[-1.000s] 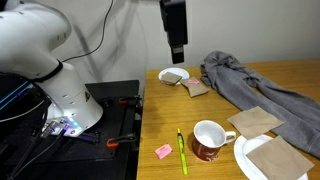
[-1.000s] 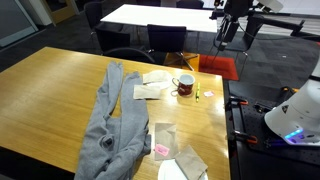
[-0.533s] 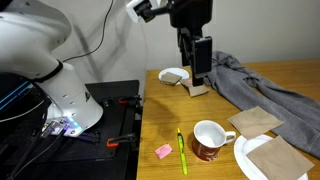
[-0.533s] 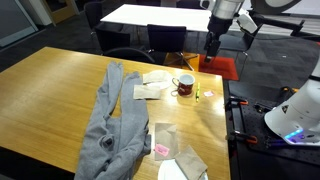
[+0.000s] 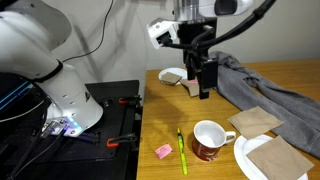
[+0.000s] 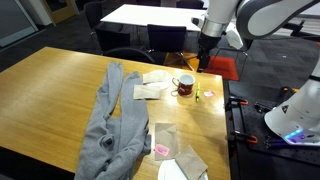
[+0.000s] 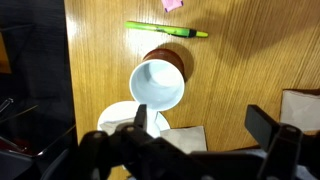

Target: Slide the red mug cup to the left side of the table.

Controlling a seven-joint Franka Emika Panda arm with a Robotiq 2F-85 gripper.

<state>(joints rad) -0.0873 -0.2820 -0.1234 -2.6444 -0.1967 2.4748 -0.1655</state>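
2 fingers of my claw (image 7: 200,128) are standing wide apart, gripping nothing, and I am hanging above the table (image 5: 165,115), well clear of the red mug cup (image 5: 209,140). The cup is sitting upright just beside the white plate (image 5: 246,160), with its handle pointing toward that plate.

I am judging the biggest risk to be a push landing high on the cup wall, which would tip the cup rather than slide it. A green pen (image 5: 182,150) and a small pink thing (image 5: 163,151) are lying between the cup and the table edge next to the black platform (image 5: 115,95). Ploughing straight through could jam the cup or send them over that edge.

Open wood is showing beyond the pen, while the grey garment (image 5: 255,85) is crowding the far side.
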